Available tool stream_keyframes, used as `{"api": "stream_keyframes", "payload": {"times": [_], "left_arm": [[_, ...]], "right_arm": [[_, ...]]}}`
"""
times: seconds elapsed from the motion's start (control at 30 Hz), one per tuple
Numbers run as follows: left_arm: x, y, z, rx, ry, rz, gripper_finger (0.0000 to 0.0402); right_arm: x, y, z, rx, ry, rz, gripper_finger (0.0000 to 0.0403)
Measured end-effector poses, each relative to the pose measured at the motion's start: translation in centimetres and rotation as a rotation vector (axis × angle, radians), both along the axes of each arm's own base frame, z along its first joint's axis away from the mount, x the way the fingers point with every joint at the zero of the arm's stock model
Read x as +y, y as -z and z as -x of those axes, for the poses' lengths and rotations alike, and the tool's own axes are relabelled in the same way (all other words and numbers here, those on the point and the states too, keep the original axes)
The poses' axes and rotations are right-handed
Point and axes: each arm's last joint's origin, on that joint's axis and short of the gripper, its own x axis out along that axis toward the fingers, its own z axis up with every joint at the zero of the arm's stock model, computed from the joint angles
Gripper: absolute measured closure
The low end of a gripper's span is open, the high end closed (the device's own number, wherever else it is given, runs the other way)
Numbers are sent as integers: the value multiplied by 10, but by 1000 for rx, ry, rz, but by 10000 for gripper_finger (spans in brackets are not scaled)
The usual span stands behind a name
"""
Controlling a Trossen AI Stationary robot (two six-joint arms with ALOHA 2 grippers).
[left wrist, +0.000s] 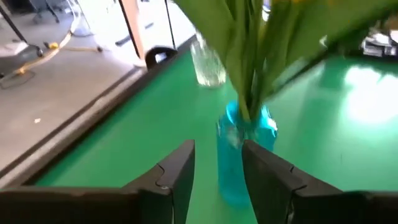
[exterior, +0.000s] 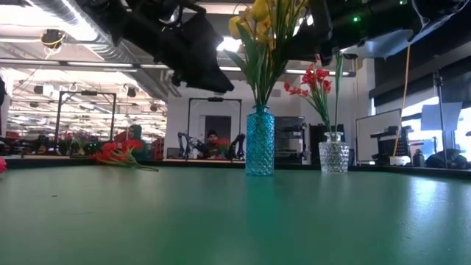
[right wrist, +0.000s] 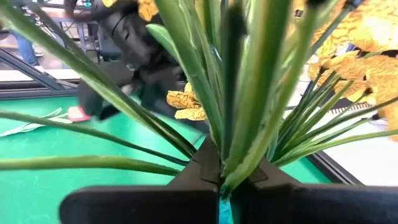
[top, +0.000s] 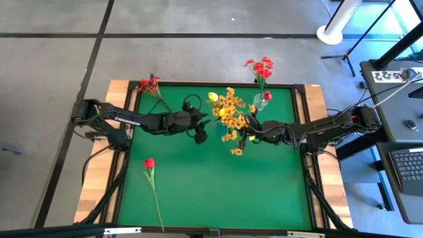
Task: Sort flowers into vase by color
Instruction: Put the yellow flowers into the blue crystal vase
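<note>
Flowers lie and stand in four spots on your green felt tabletop [top: 198, 192]. Starting at your left arm's side, a bunch of red cluster flowers [top: 149, 85] lies at the far left corner, and a single red tulip on a long thin green stem [top: 150, 163] lies nearer the front edge, well apart from everything else. Your left hand [left wrist: 217, 163] hangs above the middle of the tabletop with its two dark fingers parted and nothing between them; the blue cut-glass vase [left wrist: 239, 149] stands just beyond them, its green stems rising out of the top. That vase holds the yellow tulips and yellow-orange clusters [top: 231, 116]. Your right hand [right wrist: 221, 180] sits pressed in among those stems, clenched on the yellow-orange bunch just above the vase mouth. Beside the blue vase, toward the far edge, a clear glass vase [exterior: 333, 156] holds the upright red flowers [top: 262, 69].
</note>
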Motion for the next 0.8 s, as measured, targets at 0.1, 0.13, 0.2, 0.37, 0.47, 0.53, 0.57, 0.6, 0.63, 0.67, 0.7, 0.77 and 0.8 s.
{"api": "stream_keyframes", "payload": {"times": [0.1, 0.13, 0.2, 0.37, 0.47, 0.53, 0.57, 0.6, 0.63, 0.67, 0.7, 0.77, 0.8], "left_arm": [[7, -3, 2, -7, 1, 7, 271], [9, -4, 2, -19, 18, 18, 271], [11, -9, 3, -52, 59, 37, 273], [17, -12, 0, -97, 81, 33, 289], [31, -8, 0, -95, 57, 45, 292], [43, -4, 0, -100, 17, 55, 291], [49, -1, 0, -109, -7, 63, 291], [56, 1, 0, -124, -33, 72, 291], [63, 5, -1, -137, -57, 82, 291], [69, 8, -2, -148, -74, 95, 291], [75, 13, -3, -156, -81, 110, 291], [84, 24, -8, -184, -66, 142, 290], [86, 30, -10, -192, -51, 160, 290]], "right_arm": [[0, 0, 0, 1, -15, -7, 400], [0, 0, 0, 0, -16, -11, 400], [1, 0, 0, -3, -18, -24, 400], [1, 0, 0, -6, -18, -30, 400], [1, 0, 0, -11, -19, -31, 400], [1, 0, 0, -14, -23, -32, 400], [1, 0, -1, -16, -31, -35, 400], [1, -1, -1, -18, -36, -37, 400], [1, -1, -1, -19, -36, -37, 400], [1, -1, -1, -19, -37, -37, 400], [1, -1, -1, -19, -36, -37, 400], [1, -1, -1, -20, -37, -36, 400], [1, -1, -1, -20, -37, -36, 400]]}}
